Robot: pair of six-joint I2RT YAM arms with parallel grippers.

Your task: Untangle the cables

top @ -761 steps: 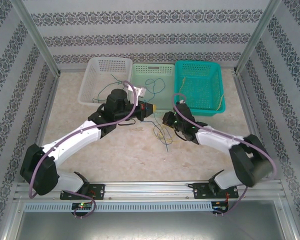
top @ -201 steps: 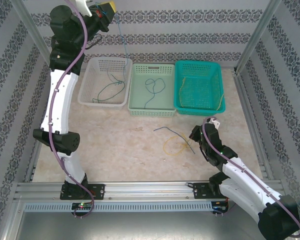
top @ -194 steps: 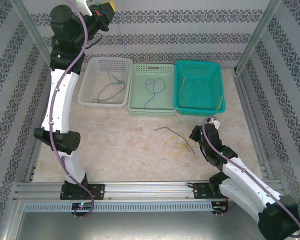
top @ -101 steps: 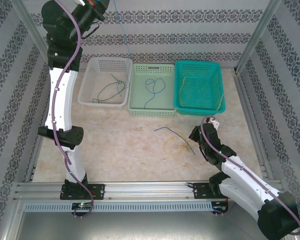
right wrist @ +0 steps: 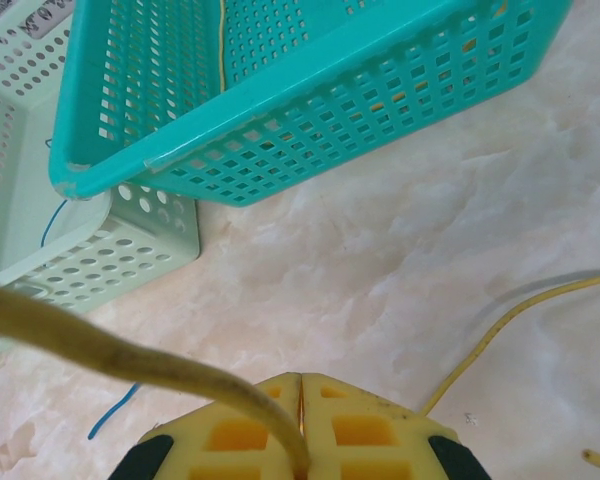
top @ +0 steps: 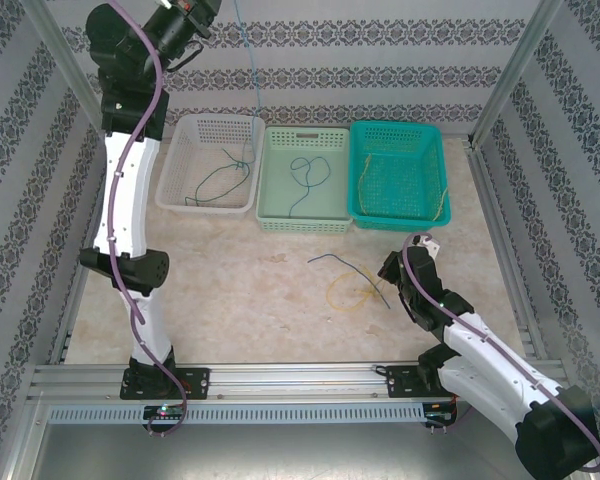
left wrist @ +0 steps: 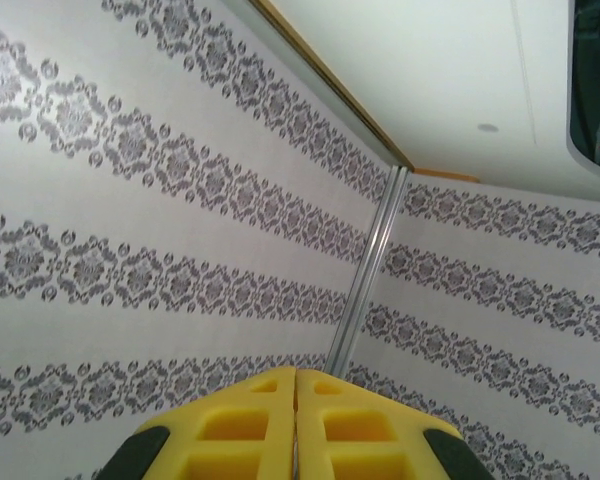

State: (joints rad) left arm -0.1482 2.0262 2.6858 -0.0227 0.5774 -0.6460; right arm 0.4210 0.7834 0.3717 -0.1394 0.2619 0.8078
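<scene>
Top view, left arm [top: 130, 190]: reaching high above the counter's [top: 230, 300] far left corner, its wrist leaving the top edge.
Top view, hanging blue cable [top: 247, 60]: dangling from beside that wrist down toward the white basket's [top: 180, 150] far rim.
Top view, right fingers [top: 388, 268]: sitting low toward the counter's right edge, meeting the yellow cable [top: 345, 292], which is looping on the counter to their left; a dark cable [top: 340, 262] is lying just beside.
Left wrist view, left fingers [left wrist: 230, 435]: pressing together and pointing at the patterned wall [left wrist: 130, 200]; any cable between them is too thin to make out.
Right wrist view, right fingers [right wrist: 360, 435]: pressing together, pinching the yellow cable [right wrist: 130, 360], which is arching off to the left; the teal basket [right wrist: 280, 130] is standing ahead.
</scene>
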